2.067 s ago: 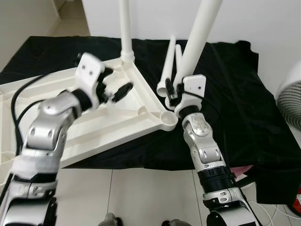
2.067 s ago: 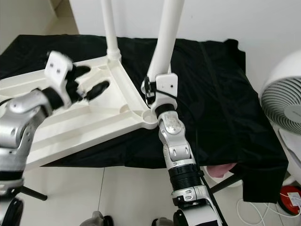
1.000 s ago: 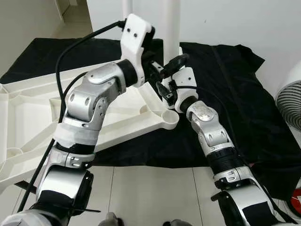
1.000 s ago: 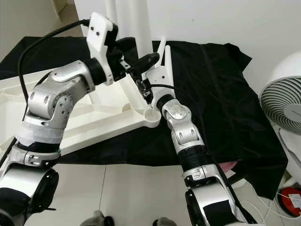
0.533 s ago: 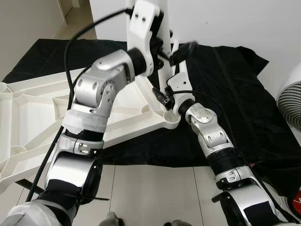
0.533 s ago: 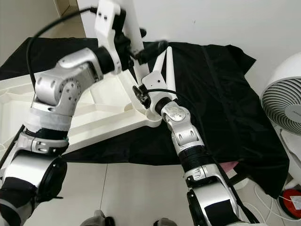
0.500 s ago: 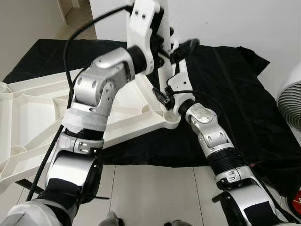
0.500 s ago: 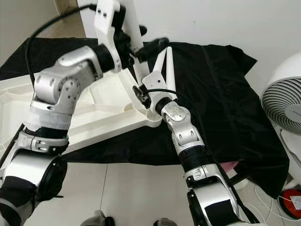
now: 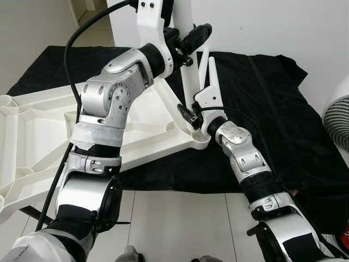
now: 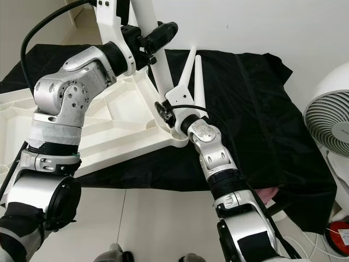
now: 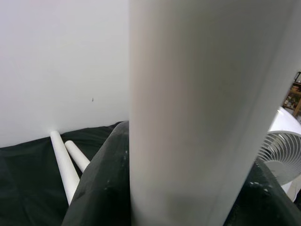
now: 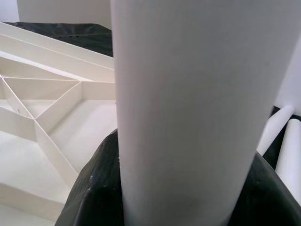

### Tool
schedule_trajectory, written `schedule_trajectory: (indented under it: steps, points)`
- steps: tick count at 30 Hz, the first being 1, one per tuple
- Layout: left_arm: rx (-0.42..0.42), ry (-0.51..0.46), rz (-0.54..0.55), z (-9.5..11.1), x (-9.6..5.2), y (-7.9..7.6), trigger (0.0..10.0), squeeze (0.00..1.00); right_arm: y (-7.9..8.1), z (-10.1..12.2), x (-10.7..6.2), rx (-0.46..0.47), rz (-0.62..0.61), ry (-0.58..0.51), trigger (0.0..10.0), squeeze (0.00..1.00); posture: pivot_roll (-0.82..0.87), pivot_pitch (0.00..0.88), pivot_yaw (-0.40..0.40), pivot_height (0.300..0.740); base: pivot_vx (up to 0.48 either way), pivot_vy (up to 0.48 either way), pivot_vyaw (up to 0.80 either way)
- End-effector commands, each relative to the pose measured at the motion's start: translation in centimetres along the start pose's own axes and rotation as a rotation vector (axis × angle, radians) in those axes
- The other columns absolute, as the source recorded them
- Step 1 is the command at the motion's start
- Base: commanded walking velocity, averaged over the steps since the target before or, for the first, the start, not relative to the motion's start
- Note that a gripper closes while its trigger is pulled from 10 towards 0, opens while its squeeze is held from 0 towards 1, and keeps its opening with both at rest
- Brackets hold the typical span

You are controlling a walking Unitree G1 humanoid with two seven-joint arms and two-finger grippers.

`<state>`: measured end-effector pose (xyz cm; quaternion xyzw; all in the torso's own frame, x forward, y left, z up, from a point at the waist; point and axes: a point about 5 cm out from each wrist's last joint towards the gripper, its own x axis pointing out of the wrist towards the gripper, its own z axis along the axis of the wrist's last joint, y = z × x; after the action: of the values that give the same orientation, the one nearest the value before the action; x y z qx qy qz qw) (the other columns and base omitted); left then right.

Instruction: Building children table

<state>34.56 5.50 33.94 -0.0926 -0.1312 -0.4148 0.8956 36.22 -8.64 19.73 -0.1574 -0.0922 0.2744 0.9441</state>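
Observation:
An upside-down white tabletop (image 9: 38, 123) lies on a black cloth (image 9: 272, 98). One white table leg (image 9: 188, 82) stands in its near corner socket (image 9: 199, 140), leaning slightly left. My right gripper (image 9: 190, 115) is shut on the leg just above the socket. My left gripper (image 9: 187, 41) is shut on the same leg higher up. In the left wrist view the leg (image 11: 197, 108) stands between black fingers (image 11: 96, 188). In the right wrist view the leg (image 12: 188, 94) sits between black fingers (image 12: 91, 197), with the ribbed underside (image 12: 42, 113) beyond.
Two loose white legs (image 9: 208, 68) lie on the cloth behind the corner. A white fan (image 10: 330, 117) stands at the right. A white wall rises behind the cloth. A red object (image 10: 339, 232) and a cable lie on the tiled floor at the lower right.
My left arm swung up from over the tabletop and closed on the leg, then slid higher. The leg, once leaning right, now leans slightly left. My right gripper kept hold near the socket.

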Motion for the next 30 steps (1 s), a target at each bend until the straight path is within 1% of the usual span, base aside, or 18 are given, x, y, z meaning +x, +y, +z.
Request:
schedule_trajectory:
  steps: [1, 5, 6, 7, 8, 9, 12, 14, 15, 16, 17, 18, 20, 22, 24, 26, 28, 30]
  points:
    - [0.002, -0.042, -0.020, 1.1, 0.3, -0.6, 0.0, 0.00, -0.6, 0.3, 0.3, 0.031, -0.047, -0.006, 10.0, 0.00, -0.06, 0.010, 0.045, 0.740, 0.000, 0.000, 0.00]
    - [0.006, -0.048, 0.008, 1.6, 0.3, -0.8, 0.0, 0.00, -0.9, 0.6, 0.5, 0.050, -0.072, -0.019, 10.0, 0.00, -0.06, 0.014, 0.044, 0.740, 0.000, 0.000, 0.00]
    - [0.010, -0.043, 0.017, 1.7, 0.4, -0.8, 0.0, 0.00, -0.9, 0.7, 0.6, 0.059, -0.085, -0.023, 10.0, 0.28, -0.06, 0.014, 0.044, 0.740, 0.000, 0.000, 0.00]
    - [0.010, -0.043, 0.017, 1.7, 0.4, -0.8, 0.0, 0.00, -0.9, 0.7, 0.6, 0.059, -0.085, -0.023, 10.0, 0.28, -0.06, 0.014, 0.044, 0.740, 0.000, 0.000, 0.00]
    - [0.030, -0.037, 0.031, 1.8, 0.5, -0.9, 5.3, 0.00, -1.1, 0.8, 0.6, 0.064, -0.106, -0.028, 10.0, 1.00, -0.06, 0.018, 0.042, 0.740, 0.000, 0.000, 0.00]
    - [0.064, -0.032, 0.072, 2.2, 0.8, -1.0, 10.0, 0.00, -1.2, 1.1, 0.7, 0.067, -0.137, -0.038, 10.0, 1.00, -0.06, 0.020, 0.041, 0.740, 0.000, 0.000, 0.00]
    - [0.079, -0.039, 0.122, 2.7, 1.1, -0.9, 10.0, 0.00, -1.4, 1.3, 0.8, 0.052, -0.184, -0.042, 10.0, 1.00, -0.06, 0.020, 0.041, 0.740, 0.000, 0.000, 0.00]
    - [0.111, -0.037, 0.159, 2.9, 1.3, -1.0, 10.0, 0.00, -1.4, 1.4, 0.9, 0.041, -0.231, -0.048, 10.0, 1.00, -0.06, 0.025, 0.039, 0.740, 0.000, 0.000, 0.00]
    - [0.111, -0.037, 0.159, 2.9, 1.3, -1.0, 10.0, 0.00, -1.4, 1.4, 0.9, 0.041, -0.231, -0.048, 10.0, 1.00, -0.06, 0.025, 0.039, 0.740, 0.000, 0.000, 0.00]
    - [0.123, -0.041, 0.177, 3.1, 1.4, -1.1, 10.0, 0.00, -1.3, 1.6, 1.0, 0.039, -0.252, -0.055, 10.0, 0.43, -0.06, 0.025, 0.039, 0.740, 0.000, 0.000, 0.00]
    - [0.154, -0.040, 0.200, 3.3, 1.7, -1.3, 10.0, 0.00, -1.1, 1.8, 1.2, 0.021, -0.281, -0.057, 10.0, 0.00, -0.06, 0.029, 0.037, 0.740, 0.000, 0.000, 0.00]
    - [0.154, -0.040, 0.200, 3.3, 1.7, -1.3, 10.0, 0.00, -1.1, 1.8, 1.2, 0.021, -0.281, -0.057, 10.0, 0.00, -0.06, 0.029, 0.037, 0.740, 0.000, 0.000, 0.00]
    - [0.178, -0.041, 0.229, 3.5, 2.0, -1.6, 10.0, 0.00, -0.6, 2.0, 1.4, 0.010, -0.324, -0.062, 10.0, 0.00, -0.06, 0.031, 0.037, 0.740, 0.000, 0.000, 0.00]
    - [0.169, -0.043, 0.258, 3.6, 2.3, -1.8, 10.0, 0.00, -0.2, 2.2, 1.7, 0.018, -0.360, -0.070, 10.0, 0.00, -0.06, 0.031, 0.036, 0.740, 0.000, 0.000, 0.00]
    - [0.164, -0.044, 0.270, 3.7, 2.4, -1.8, 10.0, 0.00, 0.0, 2.3, 1.8, 0.021, -0.372, -0.074, 10.0, 0.00, -0.06, 0.031, 0.036, 0.740, 0.000, 0.000, 0.00]
    - [0.153, -0.056, 0.305, 3.9, 2.6, -2.1, 10.0, 0.00, 0.4, 2.2, 2.0, 0.006, -0.440, -0.050, 10.0, 0.00, -0.06, 0.031, 0.037, 0.740, 0.000, 0.000, 0.00]
    - [0.159, -0.073, 0.324, 4.2, 2.8, -2.4, 10.0, 0.00, 0.7, 2.2, 2.3, -0.006, -0.500, -0.027, 10.0, 0.00, -0.06, 0.032, 0.037, 0.740, 0.000, 0.000, 0.00]
    - [0.159, -0.077, 0.326, 4.3, 2.9, -2.5, 10.0, 0.00, 0.9, 2.3, 2.3, -0.018, -0.519, -0.024, 10.0, 0.00, -0.06, 0.032, 0.035, 0.740, 0.000, 0.000, 0.00]
